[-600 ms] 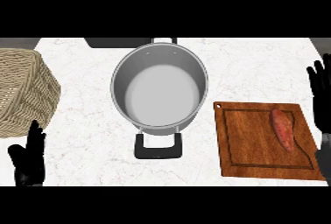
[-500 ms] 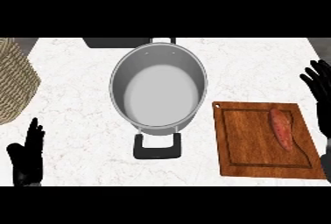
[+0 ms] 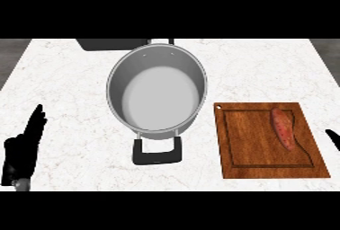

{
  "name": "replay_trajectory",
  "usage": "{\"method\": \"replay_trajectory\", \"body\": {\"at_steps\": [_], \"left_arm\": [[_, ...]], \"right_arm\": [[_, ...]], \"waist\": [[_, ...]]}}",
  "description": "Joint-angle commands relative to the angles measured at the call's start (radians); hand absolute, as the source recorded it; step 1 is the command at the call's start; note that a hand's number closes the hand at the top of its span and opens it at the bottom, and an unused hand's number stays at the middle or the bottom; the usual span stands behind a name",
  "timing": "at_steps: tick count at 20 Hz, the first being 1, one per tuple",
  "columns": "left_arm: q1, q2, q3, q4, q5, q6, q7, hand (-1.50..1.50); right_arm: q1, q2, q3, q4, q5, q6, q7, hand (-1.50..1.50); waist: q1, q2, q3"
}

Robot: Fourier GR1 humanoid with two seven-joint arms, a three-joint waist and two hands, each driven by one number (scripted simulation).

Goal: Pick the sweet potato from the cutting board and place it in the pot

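A reddish-orange sweet potato (image 3: 283,128) lies lengthwise on the right half of a brown wooden cutting board (image 3: 252,148). Left of the board stands a steel pot (image 3: 157,92), empty, with black handles at its near and far sides. My left hand (image 3: 21,152) rests open at the lower left edge, fingers pointing up, well away from the pot. Only a fingertip of my right hand (image 3: 333,139) shows at the right edge, just right of the board.
The white marble counter (image 3: 66,90) runs across the view. A dark object (image 3: 109,43) lies at the back edge behind the pot. Grey floor shows past the counter's left and right ends.
The view has shifted and the woven basket at the left has gone out of sight. My right hand has dropped lower and slid almost out of view at the right edge.
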Motion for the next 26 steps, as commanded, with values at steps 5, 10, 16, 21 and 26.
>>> {"method": "replay_trajectory", "body": {"at_steps": [5, 10, 16, 21, 26], "left_arm": [[0.040, 0.010, -0.006, -0.129, -0.015, -0.078, 0.090, 0.00], [0.008, 0.019, -0.017, -0.159, -0.035, -0.072, 0.138, 0.00], [-0.045, 0.016, -0.004, -0.106, -0.039, -0.097, 0.139, 0.00], [-0.039, 0.002, -0.016, -0.118, -0.045, -0.105, 0.109, 0.00], [-0.019, -0.011, 0.000, -0.106, -0.056, -0.100, 0.097, 0.00]], "right_arm": [[0.200, -0.022, -0.095, -0.170, 0.046, 0.032, -0.085, -1.50], [0.090, -0.191, -0.062, -0.145, 0.034, 0.216, 0.160, -1.50], [-0.062, -0.255, 0.071, -0.183, 0.069, 0.377, 0.387, -1.50], [-0.200, -0.321, 0.191, -0.141, 0.067, 0.585, 0.589, -1.50], [-0.320, -0.247, 0.262, -0.137, 0.002, 0.744, 0.768, -1.50]], "waist": [[0.024, -0.003, -0.001], [0.043, -0.001, -0.001], [0.056, 0.004, -0.001], [0.085, 0.009, -0.002], [0.058, 0.001, -0.001]]}}
